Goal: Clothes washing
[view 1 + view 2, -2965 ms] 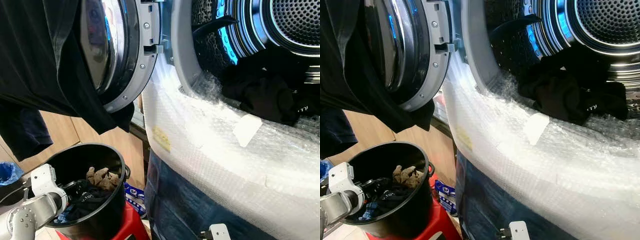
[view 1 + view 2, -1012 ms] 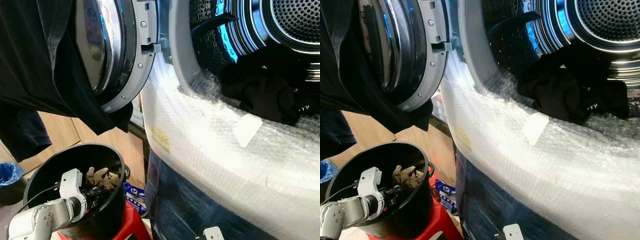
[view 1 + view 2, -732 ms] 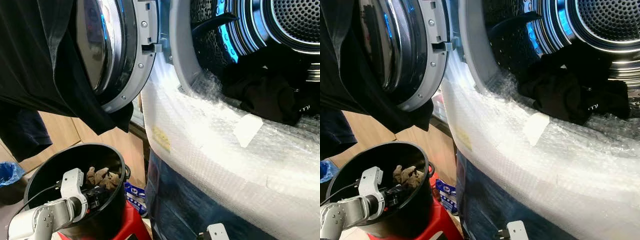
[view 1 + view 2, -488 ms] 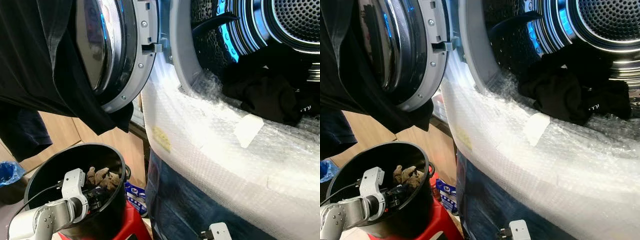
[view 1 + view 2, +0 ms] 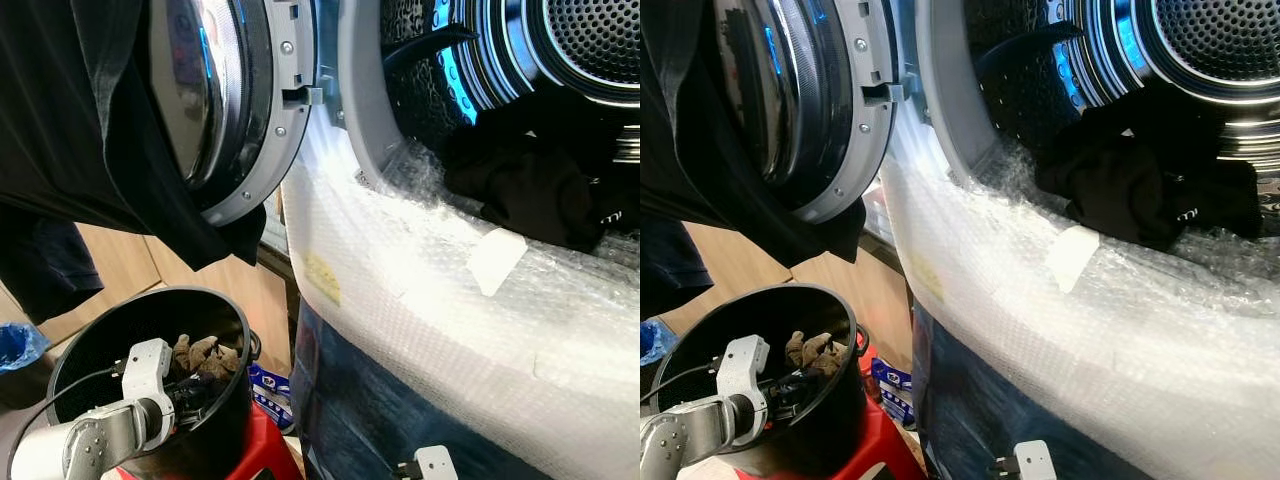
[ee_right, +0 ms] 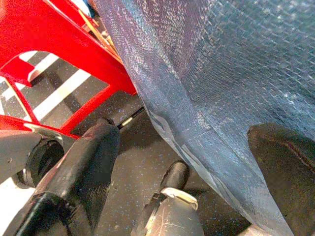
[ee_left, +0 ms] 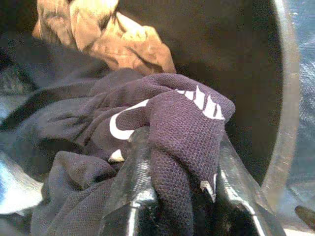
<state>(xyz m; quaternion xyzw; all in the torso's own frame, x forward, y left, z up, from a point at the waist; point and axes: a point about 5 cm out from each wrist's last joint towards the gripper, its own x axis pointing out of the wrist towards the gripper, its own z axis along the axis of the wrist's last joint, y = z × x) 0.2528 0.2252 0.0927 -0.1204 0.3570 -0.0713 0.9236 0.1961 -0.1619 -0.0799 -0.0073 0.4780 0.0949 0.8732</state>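
Clothes point(image 5: 205, 357) lie heaped in a black bucket point(image 5: 225, 425) that stands on a red stool point(image 5: 262, 450) just beside the washing machine, set there so each piece has only a short lift to the drum. The left hand point(image 7: 177, 196) is down inside the bucket, its two black fingers point(image 7: 133, 182) pinching a fold of a dark purple mesh garment point(image 7: 182, 123) with white lettering; a tan piece point(image 7: 113, 34) lies crumpled behind it against the bucket wall. That grip looks firm enough to lift, I'd judge, though the garment tangles with the dark cloth around it and may drag some along.

The machine's door point(image 5: 235, 110) stands swung wide, with a black shirt point(image 5: 80, 130) hanging in front of it. Bubble wrap point(image 5: 420, 290) covers the machine's front and lip. A black garment point(image 5: 530, 190) already rests at the drum's mouth point(image 5: 1200, 60).

The right hand point(image 6: 130, 172) hangs idle low by the machine's wrapped front, fingers spread apart, holding nothing.
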